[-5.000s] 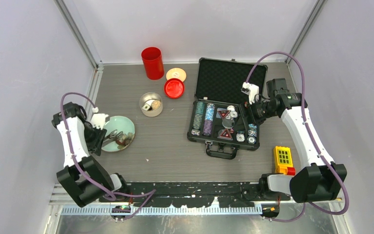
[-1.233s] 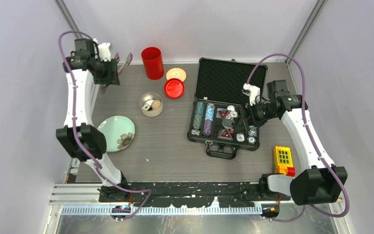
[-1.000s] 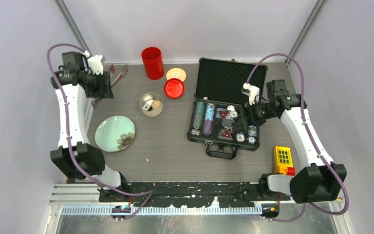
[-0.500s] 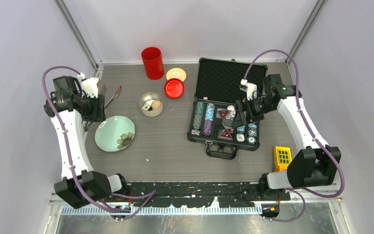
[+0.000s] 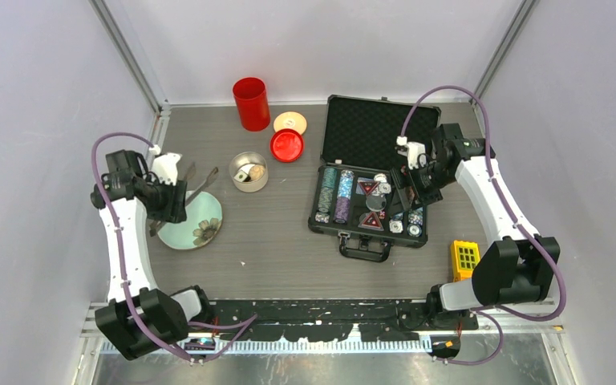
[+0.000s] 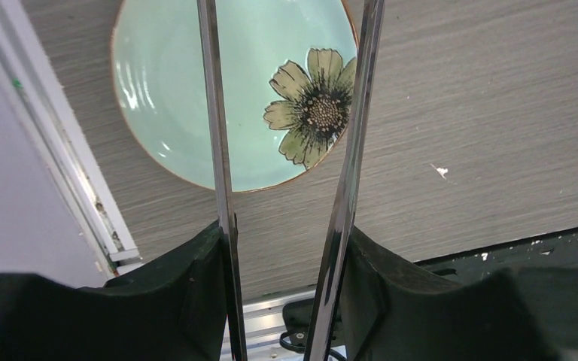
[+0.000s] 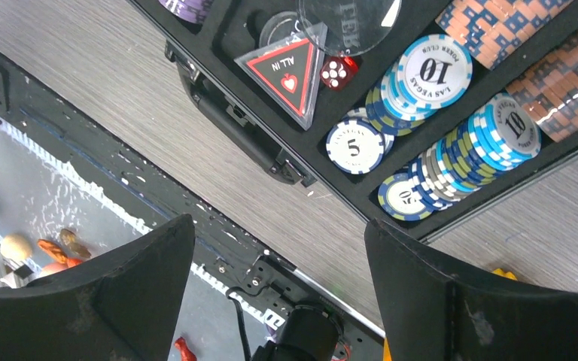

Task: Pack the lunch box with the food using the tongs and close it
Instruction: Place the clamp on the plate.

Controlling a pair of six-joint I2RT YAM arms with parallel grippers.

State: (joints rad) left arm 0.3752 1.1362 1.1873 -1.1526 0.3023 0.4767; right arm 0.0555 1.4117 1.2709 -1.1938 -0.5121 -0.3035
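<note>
My left gripper [image 5: 175, 192] is shut on the tongs [image 5: 203, 183], one black finger pressed against the outside of each silver arm [image 6: 212, 113]. The arms stand apart and reach out above the pale green flowered plate [image 6: 165, 98], which shows no food on it. The lunch box [image 5: 249, 171], a small round steel tin, stands right of the tongs' tips with beige and dark morsels of food [image 5: 251, 172] inside. Its cream-tan lid [image 5: 289, 122] lies further back. My right gripper [image 7: 278, 248] hangs open and empty above the poker chip case [image 5: 369, 188].
A red cup [image 5: 250, 103] and a red lid [image 5: 287, 145] sit at the back near the tin. The open black case holds several stacks of chips [image 7: 436, 71]. A yellow block [image 5: 465, 258] lies at the near right. A metal rail [image 6: 60, 150] runs along the left table edge.
My left arm has swung from the back left corner toward the near side, carrying the tongs until they hang over the plate. The right gripper shifted slightly over the case and stays open.
</note>
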